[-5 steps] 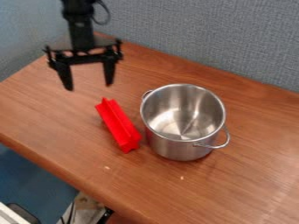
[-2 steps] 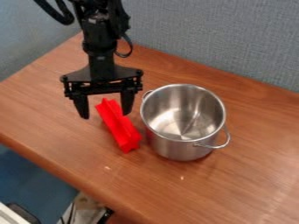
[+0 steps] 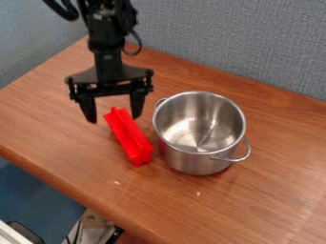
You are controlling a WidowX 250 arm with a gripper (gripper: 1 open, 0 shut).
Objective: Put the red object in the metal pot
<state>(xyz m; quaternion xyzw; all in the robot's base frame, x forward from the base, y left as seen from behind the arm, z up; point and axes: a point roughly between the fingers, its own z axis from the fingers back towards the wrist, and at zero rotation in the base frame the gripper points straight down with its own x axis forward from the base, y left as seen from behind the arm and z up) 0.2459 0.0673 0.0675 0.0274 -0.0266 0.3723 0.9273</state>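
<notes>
**Now over the block: arm has crossed to the red object, jaws spread**

Over the last second the gripper [image 3: 111,103] has travelled from the far-left part of the table, at about ten o'clock from the metal pot [image 3: 200,132], to a spot directly above the upper end of the red object [image 3: 128,135]. In the most recent fraction of a second it has barely shifted, so the approach looks finished and the next step is likely a descent to grasp.

The red object has not moved: it lies flat on the wooden table [image 3: 51,119], at nine o'clock from the pot and just beside its wall, its long axis running from eleven to five o'clock. The pot stands upright and empty, so nothing of the transfer is done yet.

The arm comes down from the top of the view, near twelve o'clock, with the wrist pointing straight down. Its two dark fingers [image 3: 88,106] are released and spread wide, holding nothing, one on each side of the block's upper end.
</notes>
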